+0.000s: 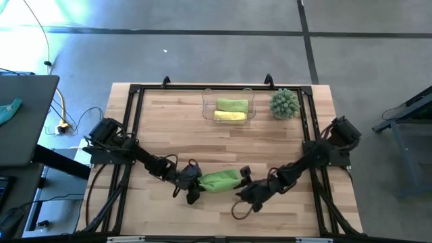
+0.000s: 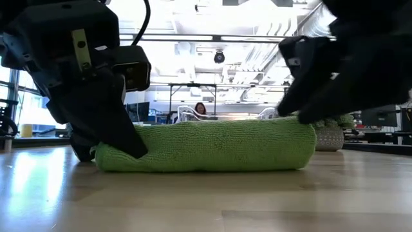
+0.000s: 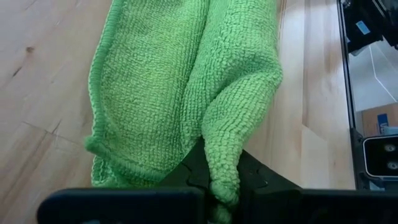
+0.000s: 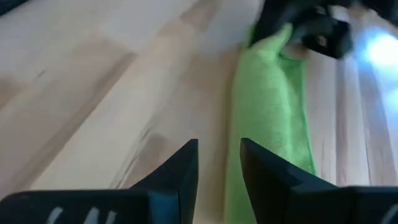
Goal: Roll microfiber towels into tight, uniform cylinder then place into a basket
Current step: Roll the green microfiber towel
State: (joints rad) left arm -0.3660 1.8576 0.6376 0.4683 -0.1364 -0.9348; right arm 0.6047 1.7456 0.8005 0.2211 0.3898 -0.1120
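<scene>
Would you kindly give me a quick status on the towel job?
Left gripper shut on rolled green towel. Right gripper open at its other end. Two rolls already in basket. Nothing blocking.

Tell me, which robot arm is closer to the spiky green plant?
Right. The right gripper sits below the spiky plant on its side; the left gripper is farther across, pinching the rolled green towel.

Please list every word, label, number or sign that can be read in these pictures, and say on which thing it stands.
None can be read.
Left gripper: a small pale plate on its housing, marks too blurred.
Lime green towel, basket, table: no text visible.
Room behind the table: nothing legible.
</scene>
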